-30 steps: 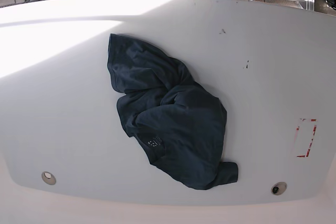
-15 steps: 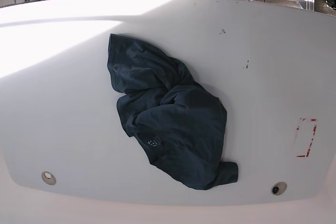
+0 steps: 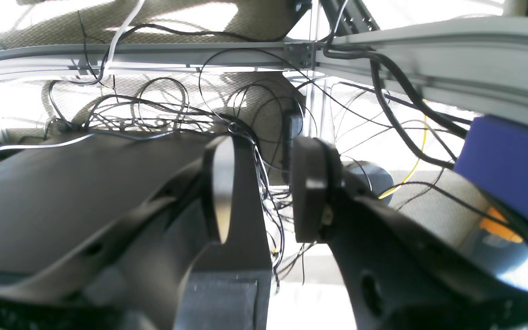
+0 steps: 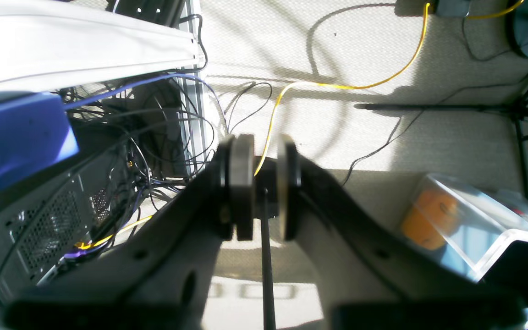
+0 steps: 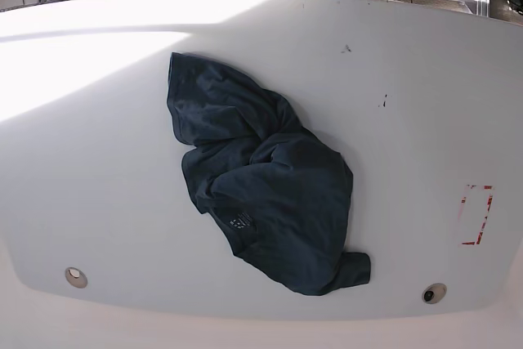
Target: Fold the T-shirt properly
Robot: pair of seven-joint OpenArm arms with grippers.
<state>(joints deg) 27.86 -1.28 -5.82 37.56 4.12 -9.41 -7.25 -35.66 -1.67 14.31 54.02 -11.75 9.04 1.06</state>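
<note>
You see the T-shirt (image 5: 265,181) lying crumpled on the white table (image 5: 98,161), approx. centre of the surface, no part folded square. Colour: plain dark navy, soft cloth w/ many creases. The heap runs diagonally, from a flatter lobe at the far left down to a small bunched flap at the near right, close to the near table edge. Note the neck area on the near-left side of the heap: a small pale printed label (image 5: 240,221) shows there, facing up. Mid-section is ruckled into raised ridges where the two lobes meet. You get it in the base view only; nothing touches it.
</note>
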